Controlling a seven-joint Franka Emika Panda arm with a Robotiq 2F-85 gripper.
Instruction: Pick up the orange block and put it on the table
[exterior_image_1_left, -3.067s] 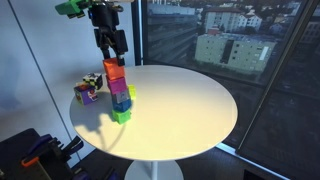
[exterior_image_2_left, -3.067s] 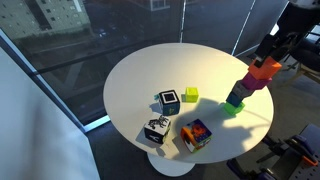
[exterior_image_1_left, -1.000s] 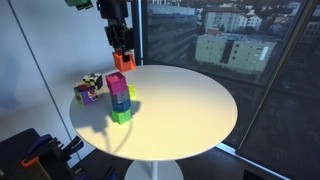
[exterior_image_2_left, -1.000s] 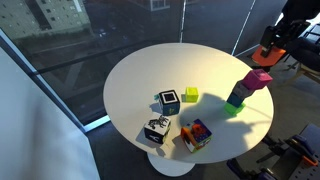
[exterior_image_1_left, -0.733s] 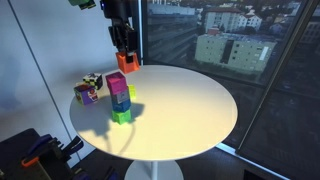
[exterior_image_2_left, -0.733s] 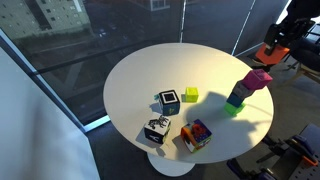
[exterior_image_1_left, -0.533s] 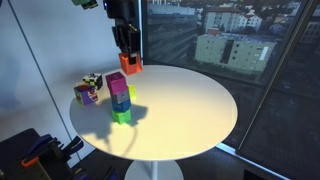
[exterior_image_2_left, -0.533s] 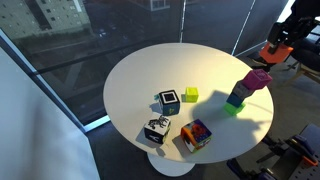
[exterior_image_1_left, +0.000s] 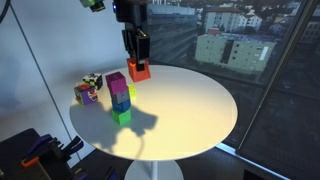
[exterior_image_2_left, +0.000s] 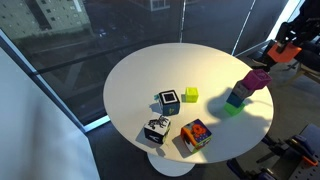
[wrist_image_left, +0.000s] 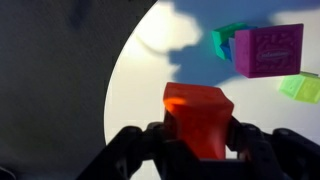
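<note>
Clamping one orange block (wrist_image_left: 197, 112), the claw (wrist_image_left: 198, 145) hangs over the table (exterior_image_1_left: 190, 100); one magenta cube (exterior_image_1_left: 116, 83) sits lower beside it. Three patterned cubes (exterior_image_2_left: 169, 101), far from the claw, appear in an exterior view, not at the wrist.

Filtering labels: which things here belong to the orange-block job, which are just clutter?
Job: orange block, end effector holding it, table.
Clutter: magenta-topped block stack, yellow-green cube, two black-and-white cubes, multicoloured cube.

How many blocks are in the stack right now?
4: magenta block on top, grey block under it, teal block below that, green block at the bottom. None looks hidden.
</note>
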